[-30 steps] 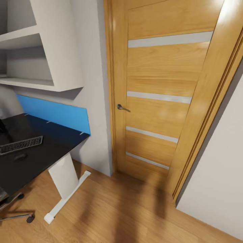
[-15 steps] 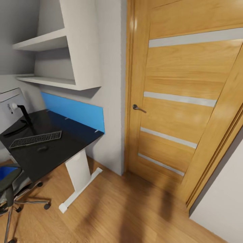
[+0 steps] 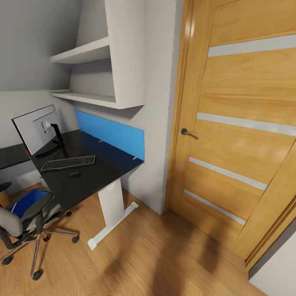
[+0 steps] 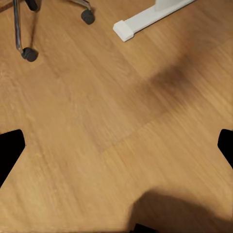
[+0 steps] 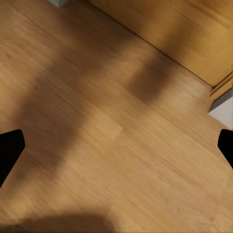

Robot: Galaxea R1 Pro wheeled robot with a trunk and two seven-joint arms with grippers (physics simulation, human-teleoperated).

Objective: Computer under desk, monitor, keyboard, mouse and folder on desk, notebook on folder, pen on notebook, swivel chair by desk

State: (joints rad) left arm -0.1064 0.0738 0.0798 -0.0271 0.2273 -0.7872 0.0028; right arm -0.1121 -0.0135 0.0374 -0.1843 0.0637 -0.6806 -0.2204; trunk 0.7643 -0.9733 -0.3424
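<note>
Bright blue folder [image 3: 25,200] lies flat on the swivel chair [image 3: 22,222] (grey) — both grippers spread wide, empty.

On the glossy black worktop [image 3: 98,174] the monitor [image 3: 35,128] is stood upright, with the keyboard [image 3: 68,163] laid before it and the mouse [image 3: 74,174] just beside. The blue folder [image 3: 28,200] is seen on the grey swivel chair [image 3: 24,218] near the worktop.

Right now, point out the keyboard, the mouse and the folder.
keyboard [image 3: 68,163], head view, middle of the key rows.
mouse [image 3: 74,174], head view, its rounded top.
folder [image 3: 27,201], head view, blue face showing on the swivel chair [image 3: 10,224] seat.
</note>
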